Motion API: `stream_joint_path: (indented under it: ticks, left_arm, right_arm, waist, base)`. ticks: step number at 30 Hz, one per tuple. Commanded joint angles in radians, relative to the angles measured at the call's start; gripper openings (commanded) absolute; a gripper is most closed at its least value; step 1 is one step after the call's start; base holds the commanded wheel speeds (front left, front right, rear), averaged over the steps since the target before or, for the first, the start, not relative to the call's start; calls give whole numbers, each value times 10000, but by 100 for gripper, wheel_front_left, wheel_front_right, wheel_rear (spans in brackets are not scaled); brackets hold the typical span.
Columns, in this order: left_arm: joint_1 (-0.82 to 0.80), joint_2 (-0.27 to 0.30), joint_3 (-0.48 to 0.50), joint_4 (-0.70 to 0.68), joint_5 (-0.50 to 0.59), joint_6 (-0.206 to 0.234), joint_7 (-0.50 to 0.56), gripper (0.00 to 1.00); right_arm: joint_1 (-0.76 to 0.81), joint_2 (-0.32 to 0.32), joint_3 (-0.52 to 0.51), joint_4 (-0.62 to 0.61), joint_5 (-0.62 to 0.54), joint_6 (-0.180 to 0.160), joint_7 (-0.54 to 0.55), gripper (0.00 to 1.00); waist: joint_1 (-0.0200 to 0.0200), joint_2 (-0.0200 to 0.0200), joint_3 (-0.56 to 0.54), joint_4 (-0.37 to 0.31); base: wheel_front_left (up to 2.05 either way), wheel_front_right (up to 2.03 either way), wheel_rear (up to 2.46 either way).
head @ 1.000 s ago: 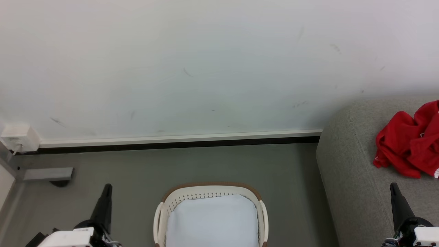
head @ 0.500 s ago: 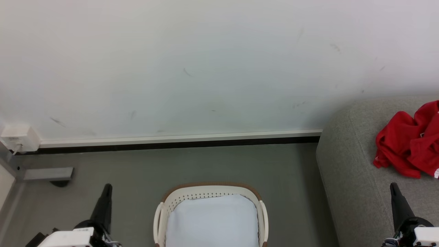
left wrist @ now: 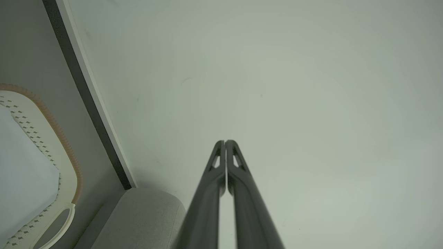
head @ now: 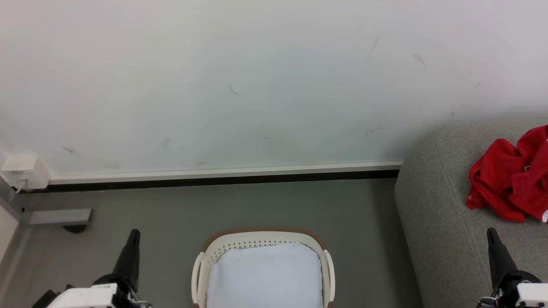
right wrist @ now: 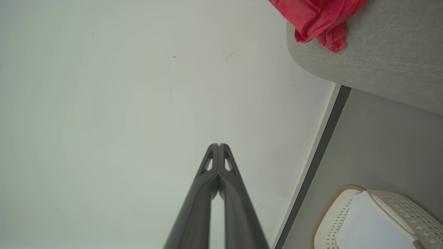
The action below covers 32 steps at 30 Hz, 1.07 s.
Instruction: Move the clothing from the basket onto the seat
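Note:
The red clothing (head: pixel 511 179) lies crumpled on the light grey seat (head: pixel 432 214) at the right edge of the head view; the right wrist view has the clothing (right wrist: pixel 316 15) on the seat (right wrist: pixel 380 55) too. The cream basket (head: pixel 261 237) with its brown rim stands on the floor at bottom centre, holding just its white lining (head: pixel 265 273). My left gripper (head: pixel 134 233) is shut and empty, left of the basket. Shut and empty as well, my right gripper (head: pixel 491 232) hovers over the seat's front. Both point at the wall, seen as left gripper (left wrist: pixel 225 141) and right gripper (right wrist: pixel 218 144).
A white wall (head: pixel 257 85) with a pale skirting board (head: pixel 222 173) and dark strip closes off the back. A white socket box (head: pixel 23 171) and a grey metal bracket (head: pixel 60 217) sit at the far left. Grey floor (head: pixel 257 205) lies between basket and wall.

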Motion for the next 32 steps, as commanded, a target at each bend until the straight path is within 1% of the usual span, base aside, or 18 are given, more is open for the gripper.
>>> stream_joint_path:
  ticks: [1, 32]
  left_arm:
    - [-78, 74, 14, -36, -143, -39, 41, 0]
    - [-78, 73, 13, -37, -145, -40, 39, 0]
  right_arm:
    - [-120, 12, -42, -55, -25, -21, 28, 0]
    - [-121, 15, -50, -55, -36, -21, 34, 0]
  waist:
    - [0, -1, 0, 0]
    - [0, -1, 0, 0]
  base:
    - [0, 0, 0]
    - [0, 0, 0]
